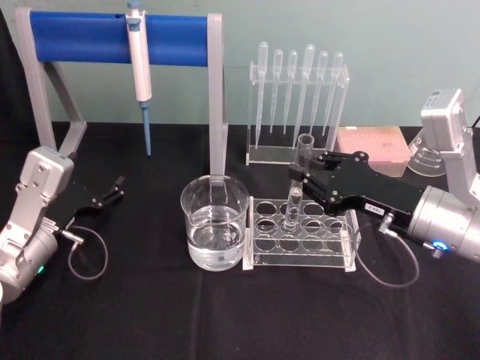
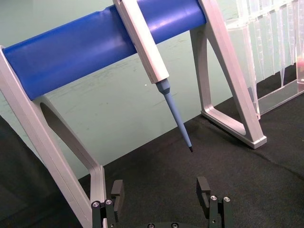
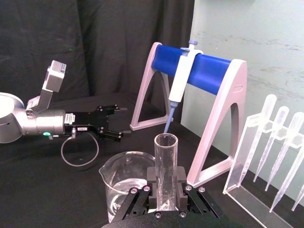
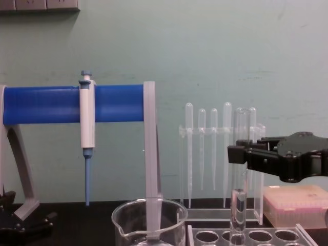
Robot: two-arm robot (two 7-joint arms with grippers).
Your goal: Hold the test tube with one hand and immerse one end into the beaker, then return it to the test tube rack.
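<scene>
A pale green wall backs a desk (image 1: 225,322) draped in black cloth, which carries a blue-barred stand (image 1: 112,34) with a blue-tipped pipette (image 1: 139,60) hung on it, a row of thin plastic pipettes (image 1: 300,90), and a pinkish box (image 1: 373,148) at the far right.

The right gripper (image 3: 165,190) has its jaws clenched on the test tube (image 1: 298,184), gripping it partway up. The tube stands upright with its round bottom down inside a hole of the clear rack (image 1: 300,236); from the chest view it may just be clear of the rack floor, though that is hard to judge. The beaker (image 1: 214,221), partly filled with clear liquid, stands just beside the rack on its left. The left gripper (image 1: 111,191) rests low on the left of the desk with its jaws spread and nothing between them.

The main risk is catching the hole's edge or letting go before the tube is fully seated in its hole: glass could jolt the rack or drop. Glass held by hard fingers could also slip or tilt in the grip.
</scene>
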